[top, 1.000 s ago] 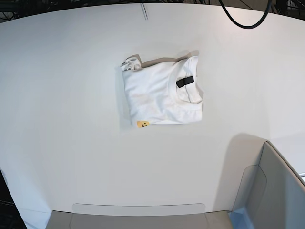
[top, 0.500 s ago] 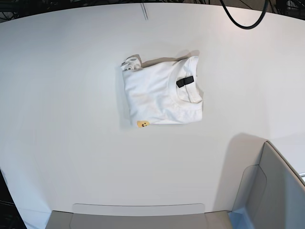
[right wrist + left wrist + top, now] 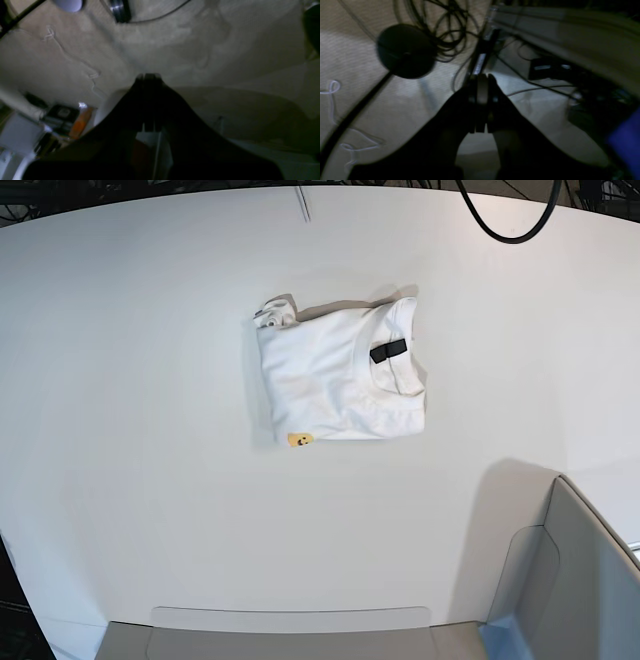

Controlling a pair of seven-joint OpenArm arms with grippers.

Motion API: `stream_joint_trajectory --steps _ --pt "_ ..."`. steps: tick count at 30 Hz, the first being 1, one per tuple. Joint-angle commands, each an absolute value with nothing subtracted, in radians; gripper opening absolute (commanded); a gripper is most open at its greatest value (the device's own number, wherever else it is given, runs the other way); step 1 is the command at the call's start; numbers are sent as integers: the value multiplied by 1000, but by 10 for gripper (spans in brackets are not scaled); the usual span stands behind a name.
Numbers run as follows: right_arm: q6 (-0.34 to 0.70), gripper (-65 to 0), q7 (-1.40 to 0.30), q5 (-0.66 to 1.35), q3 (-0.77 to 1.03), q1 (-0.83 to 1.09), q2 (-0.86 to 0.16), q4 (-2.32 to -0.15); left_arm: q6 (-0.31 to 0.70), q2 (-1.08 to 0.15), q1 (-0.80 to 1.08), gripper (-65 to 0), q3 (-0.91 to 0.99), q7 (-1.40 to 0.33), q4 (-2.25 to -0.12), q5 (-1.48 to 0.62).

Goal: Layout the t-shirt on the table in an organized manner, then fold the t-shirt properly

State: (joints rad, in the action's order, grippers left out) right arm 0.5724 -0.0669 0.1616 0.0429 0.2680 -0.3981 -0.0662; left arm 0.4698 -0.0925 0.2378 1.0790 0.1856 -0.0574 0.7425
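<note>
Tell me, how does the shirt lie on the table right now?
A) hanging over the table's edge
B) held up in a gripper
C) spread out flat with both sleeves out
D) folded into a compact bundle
D: the shirt sits folded in a compact bundle on the table, its black label showing, with no gripper near it.

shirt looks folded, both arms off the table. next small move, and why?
Probably none beyond finishing moving both arms down and away to rest. The t-shirt lies as a compact folded rectangle on the table, neck label up. The left gripper and right gripper are shut, empty, pointing away from it.
</note>
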Motion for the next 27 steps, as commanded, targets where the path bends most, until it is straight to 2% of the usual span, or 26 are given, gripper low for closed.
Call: stream_joint_trajectory --steps 1,6,9,14,27 --pt "587 -650 -54 133 45 249 -404 -22 429 -111 242 -650 1076 189 -35 742" --pt "558 -650 -36 45 44 166 -404 0 318 -113 223 -650 1076 189 -12 742" --pt "456 -650 -31 -12 44 142 -404 0 277 -113 220 -650 1076 189 -12 742" --pt "283 -650 -30 -111 44 101 -392 0 275 -113 203 -650 1076 189 -10 742" --pt "271 -650 -35 -120 44 53 -386 0 275 -105 200 -650 1078 189 -8 742"
